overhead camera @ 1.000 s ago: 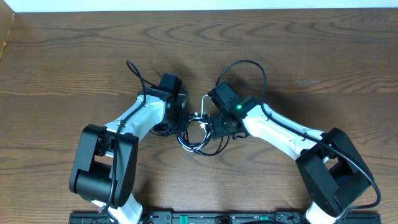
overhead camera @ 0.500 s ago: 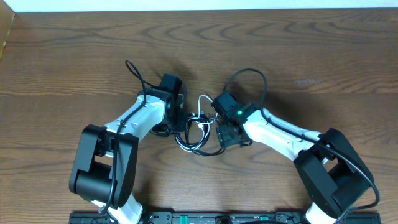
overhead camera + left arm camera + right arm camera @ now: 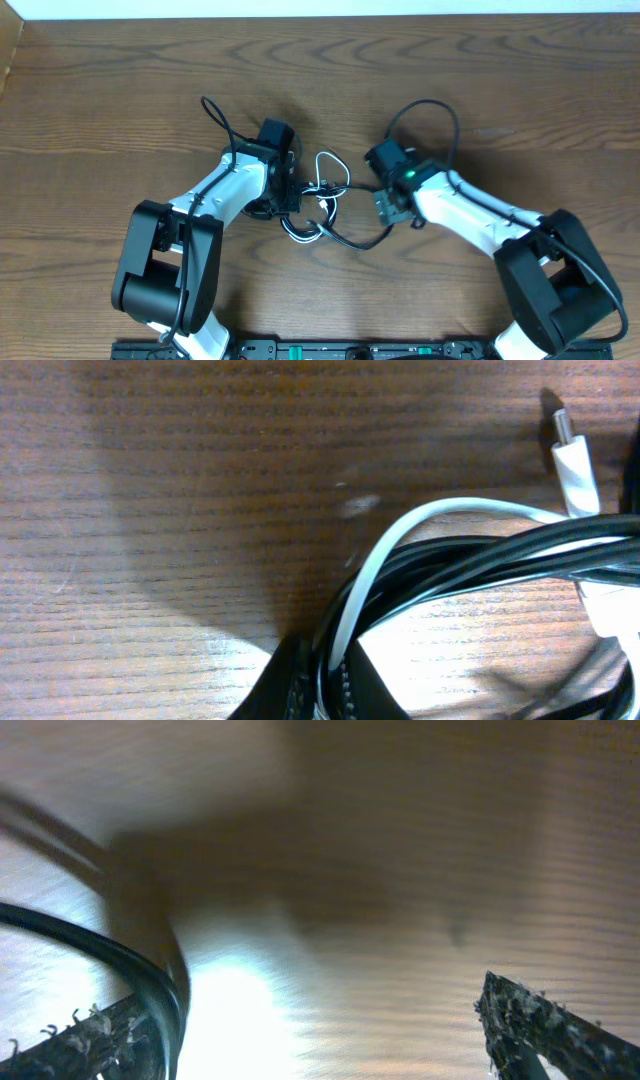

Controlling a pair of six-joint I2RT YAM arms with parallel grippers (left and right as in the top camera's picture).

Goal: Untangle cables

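Note:
The cables lie as a small knot of one white and several black cords between the two arms. My left gripper sits at the knot's left side. In the left wrist view this gripper is shut on the white cable and black strands, and a white plug lies at the upper right. My right gripper stands to the right of the knot. Its jaws are wide open with bare table between them. One black cable curves past the left fingertip.
The thick black wires of the arms arch over the wooden table behind each wrist. One black strand trails from the knot towards the right gripper. The arm bases stand at the near edge.
The right gripper has opened wide and moved right, away from the knot. A black strand now stretches out to the right. The left gripper has stayed shut in place.

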